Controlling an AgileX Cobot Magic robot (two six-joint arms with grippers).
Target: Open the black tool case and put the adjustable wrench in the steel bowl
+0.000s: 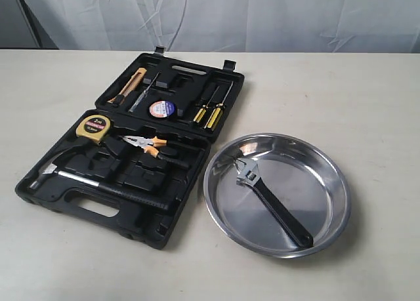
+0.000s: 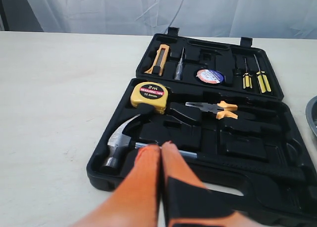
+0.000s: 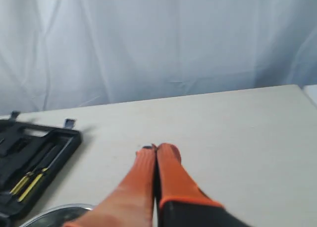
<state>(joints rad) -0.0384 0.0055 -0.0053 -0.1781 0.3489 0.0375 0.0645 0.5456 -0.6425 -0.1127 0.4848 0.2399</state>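
The black tool case point(image 1: 167, 212) lies open on the table, lid flat behind its base; it also fills the left wrist view point(image 2: 292, 143). The adjustable wrench point(image 1: 272, 202) rests inside the steel bowl point(image 1: 328, 176), silver head toward the case, black handle toward the front right. A sliver of the bowl's rim point(image 3: 54, 210) shows in the right wrist view. My left gripper point(image 2: 161, 146) is shut and empty, held in front of the case. My right gripper point(image 3: 156, 148) is shut and empty above bare table. Neither arm appears in the exterior view.
The case holds a yellow tape measure point(image 1: 92, 128), orange-handled pliers point(image 1: 147, 144), a hammer point(image 1: 72, 176), screwdrivers point(image 1: 209, 111), a roll of tape point(image 1: 162, 108) and a utility knife point(image 1: 128, 86). A white curtain point(image 1: 262, 12) hangs behind the table.
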